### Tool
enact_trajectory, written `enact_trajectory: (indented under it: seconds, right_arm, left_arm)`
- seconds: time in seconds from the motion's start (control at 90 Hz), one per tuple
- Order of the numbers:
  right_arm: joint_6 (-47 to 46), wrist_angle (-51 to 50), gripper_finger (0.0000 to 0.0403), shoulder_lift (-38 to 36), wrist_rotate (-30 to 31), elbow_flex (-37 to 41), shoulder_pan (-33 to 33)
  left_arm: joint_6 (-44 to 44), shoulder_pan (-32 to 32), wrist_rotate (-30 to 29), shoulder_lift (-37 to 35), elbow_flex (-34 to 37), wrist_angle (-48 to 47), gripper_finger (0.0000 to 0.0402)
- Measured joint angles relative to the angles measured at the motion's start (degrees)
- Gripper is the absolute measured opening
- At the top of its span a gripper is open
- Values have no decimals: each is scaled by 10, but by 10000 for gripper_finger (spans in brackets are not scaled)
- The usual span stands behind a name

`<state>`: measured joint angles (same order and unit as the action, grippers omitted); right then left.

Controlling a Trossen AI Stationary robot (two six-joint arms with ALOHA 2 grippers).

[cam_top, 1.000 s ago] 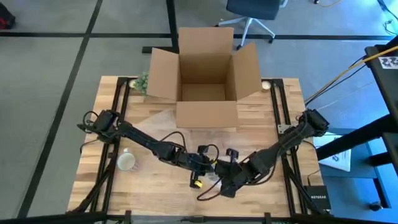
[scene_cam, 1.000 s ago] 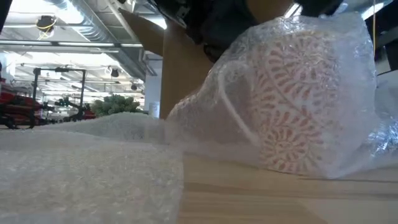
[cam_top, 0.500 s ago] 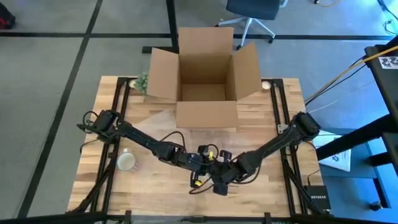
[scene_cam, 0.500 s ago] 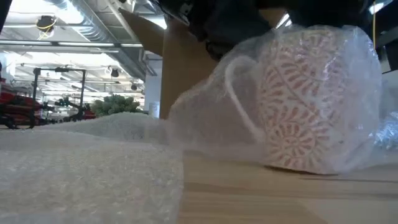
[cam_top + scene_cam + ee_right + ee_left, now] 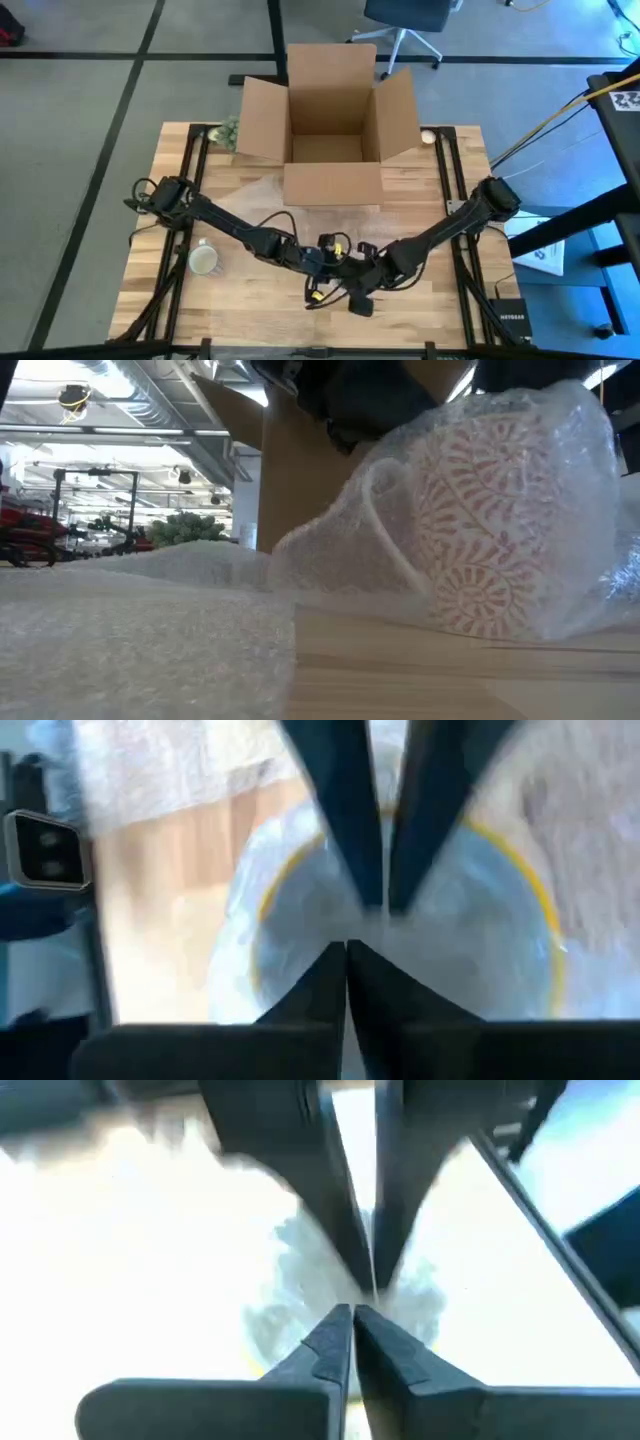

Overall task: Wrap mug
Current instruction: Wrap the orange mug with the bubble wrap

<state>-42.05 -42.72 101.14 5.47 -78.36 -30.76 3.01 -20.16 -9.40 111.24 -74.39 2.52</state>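
Low view: bubble wrap is pinched over the mug by both narrowly shut grippers; tension should be kept even.

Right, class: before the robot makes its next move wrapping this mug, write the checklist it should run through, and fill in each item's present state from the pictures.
1. Patterned mug covered by bubble wrap: ok, film shows over body and handle.
2. Mug resting flat on the table: ok, it looks upright in the low view.
3. Left hand shut on the wrap: ok, fingertips meet at the film.
4. Right hand shut over the mug's yellow rim: ok.
5. Cardboard box open to receive it: ok, flaps spread.
6. Wrap closed under the mug: cannot tell.
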Motion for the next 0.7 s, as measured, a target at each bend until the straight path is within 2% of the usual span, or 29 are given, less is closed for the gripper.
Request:
enact_trajectory:
  seconds: [0.2,0.322,0.444,0.544,0.7]
  right_arm:
    - [-28,-57,0,-39,20,0,-11]
    - [-66,-112,0,-61,70,-1,-26]
    - [-150,-216,6,-64,117,2,-39]
    - [-204,-267,30,-65,130,28,-39]
    - [-227,-241,101,-68,140,107,-29]
  left_arm:
    - [0,0,-2,0,0,-3,0]
    - [-1,0,-2,0,0,-2,0]
    - [-7,0,-1,0,0,-2,0]
    - [-14,1,5,0,0,-2,0]
    - [-15,0,7,0,0,-1,0]
